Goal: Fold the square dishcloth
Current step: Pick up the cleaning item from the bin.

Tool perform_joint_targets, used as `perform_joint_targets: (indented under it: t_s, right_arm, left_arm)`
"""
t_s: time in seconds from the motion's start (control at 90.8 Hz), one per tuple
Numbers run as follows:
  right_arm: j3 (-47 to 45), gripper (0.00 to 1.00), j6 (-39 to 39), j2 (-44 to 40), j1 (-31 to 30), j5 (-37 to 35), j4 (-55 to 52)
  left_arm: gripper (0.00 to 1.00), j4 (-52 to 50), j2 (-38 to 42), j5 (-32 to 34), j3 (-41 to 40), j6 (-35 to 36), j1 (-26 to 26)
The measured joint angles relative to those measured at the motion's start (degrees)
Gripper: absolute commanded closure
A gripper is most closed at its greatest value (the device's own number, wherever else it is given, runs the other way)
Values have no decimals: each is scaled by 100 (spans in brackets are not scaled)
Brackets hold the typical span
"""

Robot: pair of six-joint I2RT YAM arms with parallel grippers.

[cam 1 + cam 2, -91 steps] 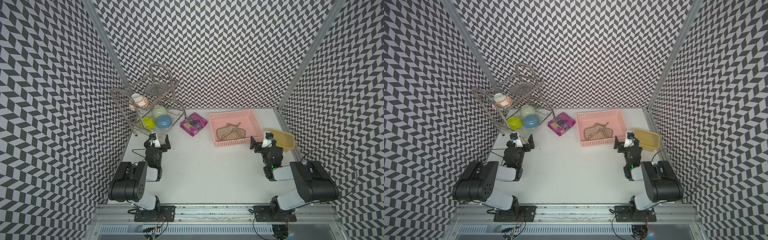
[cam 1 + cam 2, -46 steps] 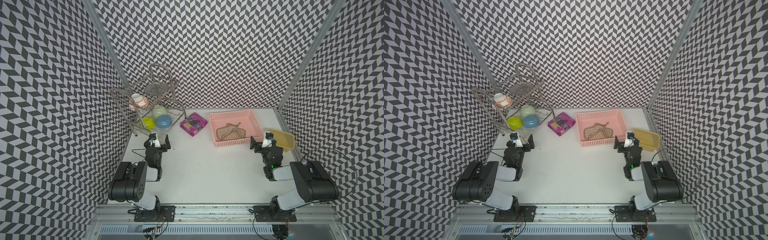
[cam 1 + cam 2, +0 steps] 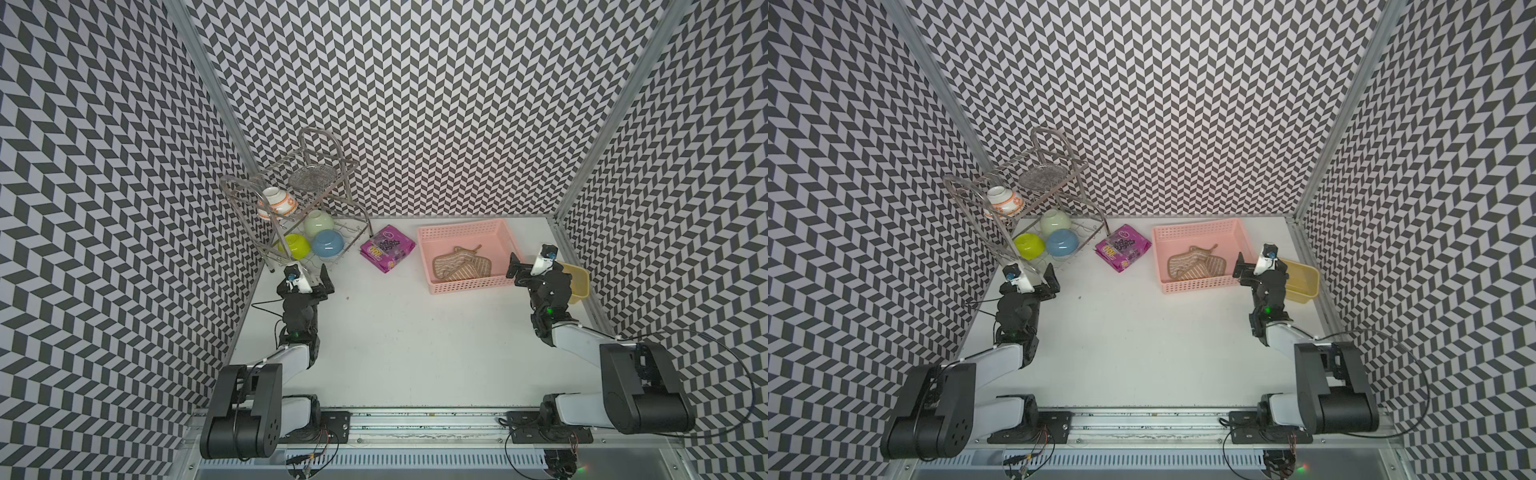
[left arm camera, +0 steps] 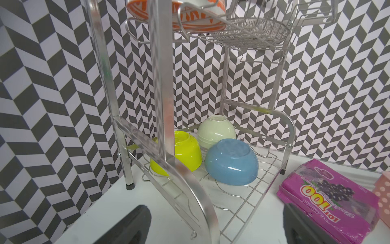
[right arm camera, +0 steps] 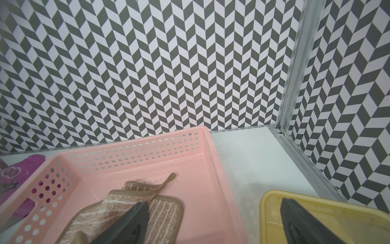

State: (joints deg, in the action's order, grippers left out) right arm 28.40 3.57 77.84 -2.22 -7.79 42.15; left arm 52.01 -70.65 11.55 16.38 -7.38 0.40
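Left end effector point(image 3: 308, 277) and right end effector point(image 3: 534, 266) are well above the table, pointing forward, jaws spread.

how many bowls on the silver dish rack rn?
4. Orange-and-white ceramic bowl on the upper shelf of the silver metal rack, beside a clear glass dish (not counted); pale green bowl, lime-yellow bowl and blue bowl upside down on its lower shelf. None appears hidden.

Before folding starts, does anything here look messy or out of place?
The dishcloth lies crumpled in the basket, bunched and partly doubled over itself rather than flat, with its loop sticking out. Nothing looks spilled or broken.
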Motion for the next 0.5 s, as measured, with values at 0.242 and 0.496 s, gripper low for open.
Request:
perform_joint_targets:
  t_s: [0.242, 0.496]
  right_arm:
    - [896, 0, 382, -131, -568, -225, -1497]
    - [2579, 5, 450, 857, -1263, 22, -3215]
  left_arm:
    - [0, -811, 332, -107, 299, -413, -7]
    - [0, -1182, 339, -247, 363, -533, -83]
